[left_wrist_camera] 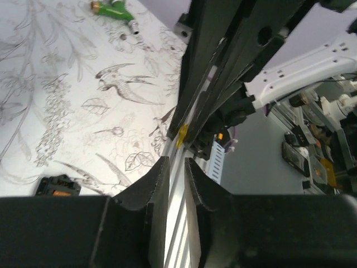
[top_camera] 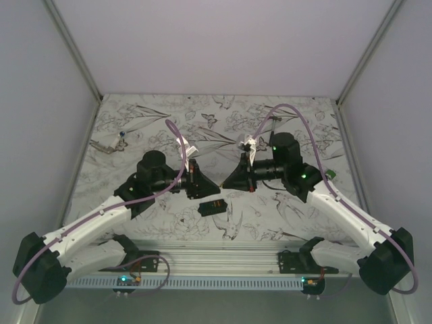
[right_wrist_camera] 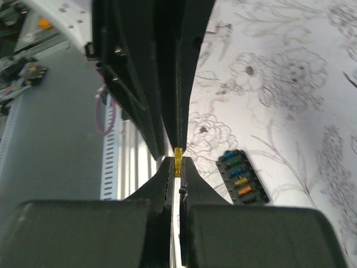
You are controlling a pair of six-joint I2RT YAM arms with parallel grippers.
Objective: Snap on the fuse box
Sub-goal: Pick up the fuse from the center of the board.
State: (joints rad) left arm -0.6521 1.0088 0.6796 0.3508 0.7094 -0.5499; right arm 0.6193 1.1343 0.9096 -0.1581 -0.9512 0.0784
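- Only the top view takes in both arms. They lean in from either side so that the left gripper [top_camera: 208,183] and right gripper [top_camera: 228,181] meet tip to tip over the middle of the table [top_camera: 135,128]. The tips are too small there to read.
- The right wrist view shows the right gripper's jaws pinched tight on a yellow bit [right_wrist_camera: 178,155]. The left gripper's fingers [right_wrist_camera: 164,84] reach to just above it.
- The left wrist view shows the left jaws a narrow slit apart with nothing between them. The yellow bit sits just beyond their tips, at the end of the right gripper.
- The fuse box [top_camera: 211,207] lies flat on the table, in neither grip, just on the near side of the meeting tips and below them.
- The right wrist view shows its row of blue, yellow and orange fuses facing up, to the right of the fingers. The left wrist view catches it only at lower left.
- A green object [left_wrist_camera: 114,8] lies well apart.
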